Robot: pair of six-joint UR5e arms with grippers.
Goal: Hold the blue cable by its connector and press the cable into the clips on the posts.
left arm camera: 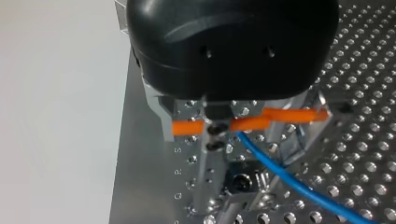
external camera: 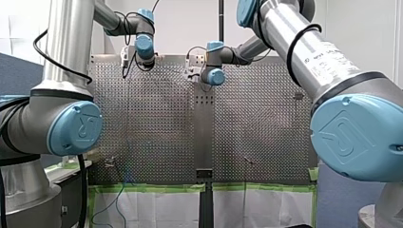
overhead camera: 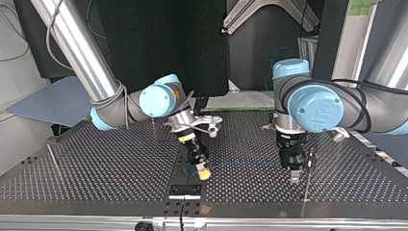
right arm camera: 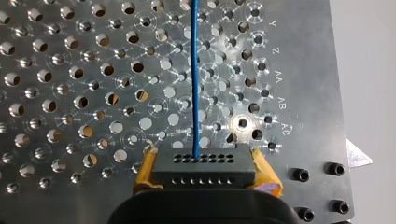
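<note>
Clamping one connector (right arm camera: 204, 178) bearing one blue cable (right arm camera: 194, 70) is my right claw (right arm camera: 205, 171); left claw (overhead camera: 294, 175) unreadable.

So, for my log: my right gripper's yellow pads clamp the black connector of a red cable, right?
No: the cable is blue, not red, per the right wrist view. My right gripper does clamp its black connector between yellow pads.
</note>
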